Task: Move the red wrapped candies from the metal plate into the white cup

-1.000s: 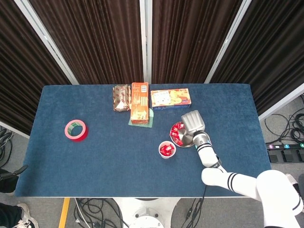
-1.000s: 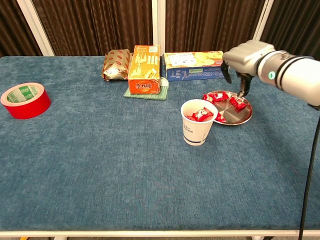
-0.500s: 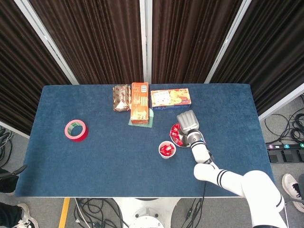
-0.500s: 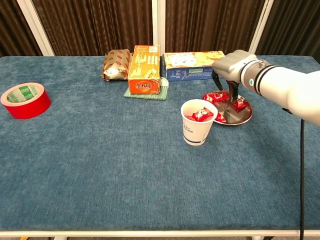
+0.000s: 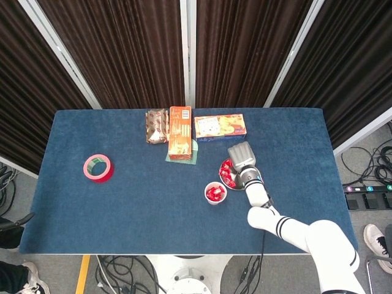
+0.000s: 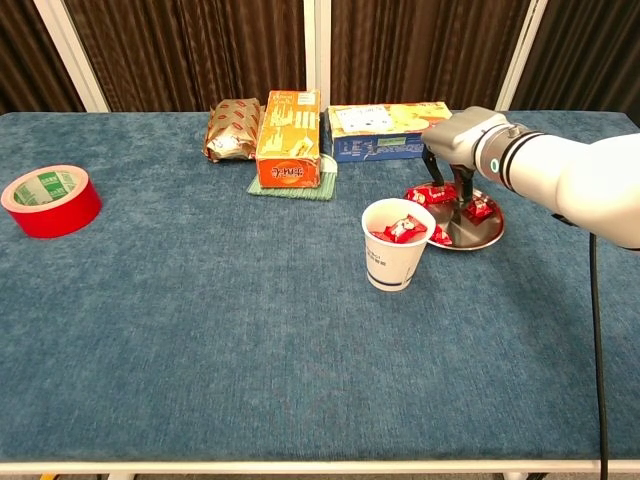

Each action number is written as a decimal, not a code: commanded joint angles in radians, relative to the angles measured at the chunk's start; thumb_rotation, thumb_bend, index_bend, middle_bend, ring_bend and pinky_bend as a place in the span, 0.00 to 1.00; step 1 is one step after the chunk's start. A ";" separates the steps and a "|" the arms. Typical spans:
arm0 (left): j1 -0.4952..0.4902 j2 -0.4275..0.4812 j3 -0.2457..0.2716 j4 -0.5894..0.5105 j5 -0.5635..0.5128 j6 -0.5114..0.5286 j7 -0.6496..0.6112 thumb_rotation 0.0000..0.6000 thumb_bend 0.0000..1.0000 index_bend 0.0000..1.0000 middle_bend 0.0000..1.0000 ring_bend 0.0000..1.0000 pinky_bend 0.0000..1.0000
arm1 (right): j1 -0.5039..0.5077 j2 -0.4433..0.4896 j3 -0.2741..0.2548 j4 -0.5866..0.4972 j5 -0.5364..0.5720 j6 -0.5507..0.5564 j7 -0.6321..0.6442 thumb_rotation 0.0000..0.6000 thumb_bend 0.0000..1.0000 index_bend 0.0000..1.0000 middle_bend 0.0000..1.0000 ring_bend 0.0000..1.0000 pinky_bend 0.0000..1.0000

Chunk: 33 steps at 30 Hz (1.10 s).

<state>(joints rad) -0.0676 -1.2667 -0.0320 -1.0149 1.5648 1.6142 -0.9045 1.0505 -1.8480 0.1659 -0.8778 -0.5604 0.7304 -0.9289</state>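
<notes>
The right hand (image 6: pixel 452 150) hangs over the metal plate (image 6: pixel 482 232), fingers spread downward among the red candies (image 6: pixel 441 193), though actual grasp is unclear.

A bench (image 5: pixel 122 208) topped in blue cloth stands before dark brown pleated curtains (image 5: pixel 122 49) split by pale metal frame bars (image 5: pixel 187 55). Right of the bench, black cables (image 5: pixel 367 162) and a power strip (image 5: pixel 367 190) lie on the grey floor (image 5: pixel 367 214).
</notes>
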 commanded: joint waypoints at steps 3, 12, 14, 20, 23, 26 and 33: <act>-0.002 0.001 0.000 -0.001 0.003 0.001 0.001 0.96 0.12 0.13 0.08 0.03 0.11 | -0.003 0.002 -0.007 -0.013 0.010 -0.001 -0.012 1.00 0.10 0.49 1.00 1.00 1.00; -0.002 0.007 0.002 -0.018 0.010 0.010 0.014 0.96 0.13 0.13 0.07 0.03 0.11 | -0.007 0.024 -0.017 -0.073 0.025 0.020 -0.030 1.00 0.10 0.52 1.00 1.00 1.00; -0.002 0.008 0.002 -0.019 0.010 0.010 0.016 0.95 0.13 0.13 0.07 0.03 0.11 | -0.006 0.023 -0.019 -0.074 0.030 0.021 -0.034 1.00 0.10 0.52 1.00 1.00 1.00; -0.002 0.008 0.002 -0.017 0.007 0.005 0.015 0.95 0.13 0.13 0.08 0.03 0.11 | 0.000 0.007 -0.019 -0.041 0.045 0.011 -0.038 1.00 0.10 0.52 1.00 1.00 1.00; -0.003 0.005 0.002 -0.013 0.005 0.001 0.011 0.95 0.12 0.13 0.08 0.03 0.11 | 0.003 -0.002 -0.022 -0.022 0.054 -0.003 -0.042 1.00 0.10 0.52 1.00 1.00 1.00; -0.004 0.002 0.002 -0.008 0.004 -0.002 0.008 0.94 0.12 0.13 0.08 0.03 0.11 | 0.006 -0.009 -0.024 -0.007 0.060 -0.016 -0.044 1.00 0.11 0.53 1.00 1.00 1.00; -0.005 -0.001 0.002 -0.001 0.006 0.000 0.003 0.94 0.12 0.13 0.08 0.03 0.11 | 0.008 -0.005 -0.020 -0.014 0.045 -0.016 -0.026 1.00 0.14 0.60 1.00 1.00 1.00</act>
<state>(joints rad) -0.0726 -1.2675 -0.0301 -1.0163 1.5706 1.6139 -0.9014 1.0589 -1.8556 0.1444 -0.8882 -0.5118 0.7115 -0.9581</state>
